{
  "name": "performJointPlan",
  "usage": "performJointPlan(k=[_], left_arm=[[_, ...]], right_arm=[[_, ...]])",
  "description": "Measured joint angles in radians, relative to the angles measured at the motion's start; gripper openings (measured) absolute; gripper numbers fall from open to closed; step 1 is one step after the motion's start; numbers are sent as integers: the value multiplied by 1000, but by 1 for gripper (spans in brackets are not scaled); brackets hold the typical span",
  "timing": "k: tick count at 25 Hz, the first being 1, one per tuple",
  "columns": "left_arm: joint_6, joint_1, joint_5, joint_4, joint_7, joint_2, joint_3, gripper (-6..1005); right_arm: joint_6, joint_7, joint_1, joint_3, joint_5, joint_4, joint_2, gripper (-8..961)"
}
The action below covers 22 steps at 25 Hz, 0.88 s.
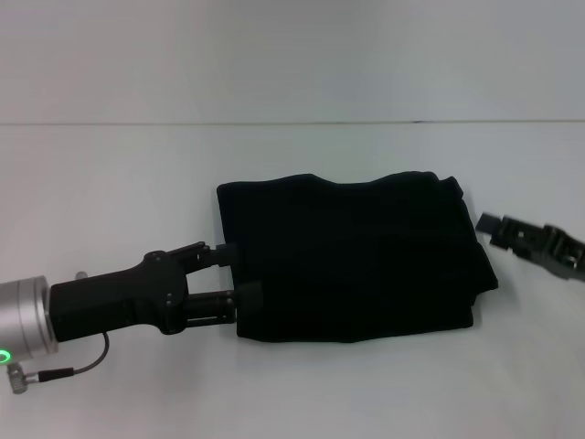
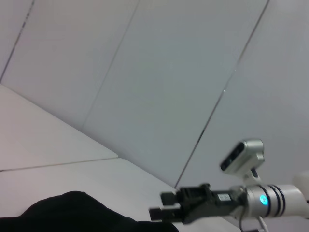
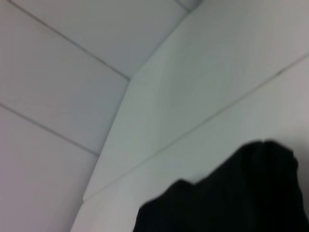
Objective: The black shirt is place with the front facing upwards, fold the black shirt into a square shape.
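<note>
Left gripper (image 1: pixel 234 277) sits at the shirt's left short edge, w/ its two fingers (image 1: pixel 223 251) spread apart and the tips above the black cloth; no fabric is actually pinched between them, looks more like open above the hem than clamped. From there the black shirt (image 1: pixel 352 261) runs straight out to the robot's right: already folded to a wide rectangle, long axis left-to-right across the bench (image 1: pixel 110 183), short axis near-to-far. So the fabric lies directly ahead of the left fingers, along their own pointing line. Right gripper (image 1: pixel 488 223) is at the opposite short edge, near the far right corner, tip just beside the cloth, not clearly touching; open or closed can't be told. In the left wrist view it shows again (image 2: pixel 161 205) past a hump of the shirt (image 2: pixel 72 212). Left arm is the nearer one, held above the cloth; the right is slightly off. Judgement: to get a square the long axis needs halving, i.e. one short edge carried over to the other, probably left edge toward right. No readable writing, no brand, no neck label visible on the shirt; the upper surface is plain black.
</note>
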Motion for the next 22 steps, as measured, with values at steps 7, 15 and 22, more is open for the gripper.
performJointPlan(k=[7, 15, 22], left_arm=[[2, 14, -1, -4, 0, 1, -16, 921], [-4, 17, -1, -5, 0, 4, -17, 921], [-8, 17, -1, -5, 0, 2, -17, 922]], right_arm=[[-25, -5, -32, -9, -37, 10, -6, 599], [-96, -80, -42, -14, -38, 10, -6, 674], [-81, -116, -26, -96, -40, 3, -3, 642]])
